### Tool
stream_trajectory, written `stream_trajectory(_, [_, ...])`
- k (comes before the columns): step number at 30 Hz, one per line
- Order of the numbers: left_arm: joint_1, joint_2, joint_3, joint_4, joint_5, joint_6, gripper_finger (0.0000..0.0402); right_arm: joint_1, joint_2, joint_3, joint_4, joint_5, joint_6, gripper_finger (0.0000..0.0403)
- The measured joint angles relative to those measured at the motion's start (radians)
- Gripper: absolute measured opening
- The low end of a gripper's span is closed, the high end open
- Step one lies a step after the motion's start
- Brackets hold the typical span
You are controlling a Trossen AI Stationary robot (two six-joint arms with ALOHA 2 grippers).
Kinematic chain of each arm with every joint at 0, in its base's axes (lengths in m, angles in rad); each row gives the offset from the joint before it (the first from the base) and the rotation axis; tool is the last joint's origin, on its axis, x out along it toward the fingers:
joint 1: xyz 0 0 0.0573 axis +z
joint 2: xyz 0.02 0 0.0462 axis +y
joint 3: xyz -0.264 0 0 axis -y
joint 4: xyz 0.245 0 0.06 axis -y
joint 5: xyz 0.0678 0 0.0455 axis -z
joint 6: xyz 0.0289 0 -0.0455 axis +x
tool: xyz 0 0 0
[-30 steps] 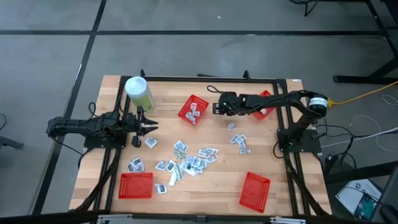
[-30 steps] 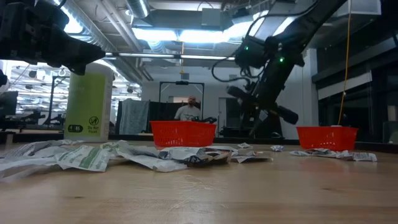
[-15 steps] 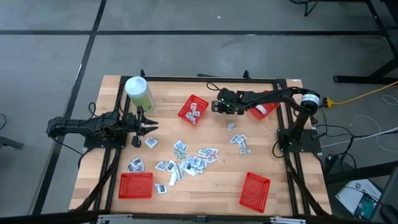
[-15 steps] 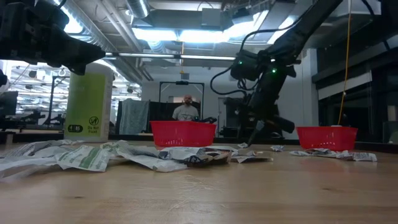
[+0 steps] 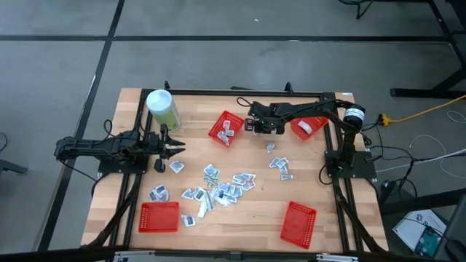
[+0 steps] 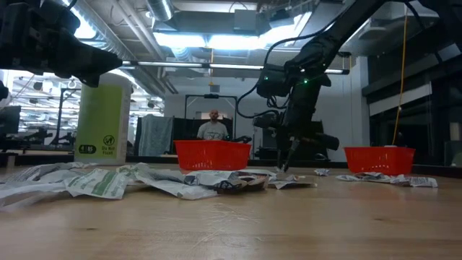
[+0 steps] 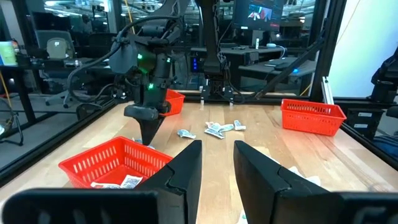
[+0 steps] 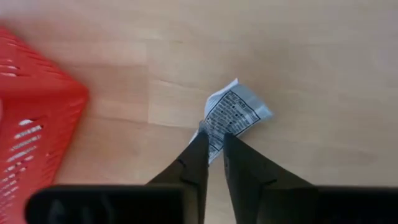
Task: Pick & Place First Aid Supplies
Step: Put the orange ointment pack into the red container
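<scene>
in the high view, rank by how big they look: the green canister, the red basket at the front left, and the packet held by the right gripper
1. Red basket at the front left: the largest patch, a wide rectangle.
2. Green canister: smaller, seen from above, though its lid stands nearer the camera.
3. Packet in the right gripper: smallest; hidden under the gripper there, but clearly tiny.

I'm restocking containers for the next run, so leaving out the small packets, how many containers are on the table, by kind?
Red mesh baskets: 4
Pale-green canister with white lid: 1
Total: 5
</scene>
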Motion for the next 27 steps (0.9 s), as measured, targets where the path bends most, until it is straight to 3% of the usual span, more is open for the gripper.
stream_trajectory(9, [0.000, 0.000, 0.000, 0.000, 0.000, 0.000, 0.0088, 0.019, 0.001, 0.000, -0.024, -0.001, -0.029, 0.0006])
stream_trajectory(19, [0.000, 0.000, 0.000, 0.000, 0.000, 0.000, 0.0088, 0.048, -0.013, 0.050, -0.095, -0.015, -0.121, 0.0003])
stream_trajectory(27, [0.000, 0.000, 0.000, 0.000, 0.000, 0.000, 0.0088, 0.131, -0.043, 0.118, -0.148, 0.119, -0.154, 0.0001])
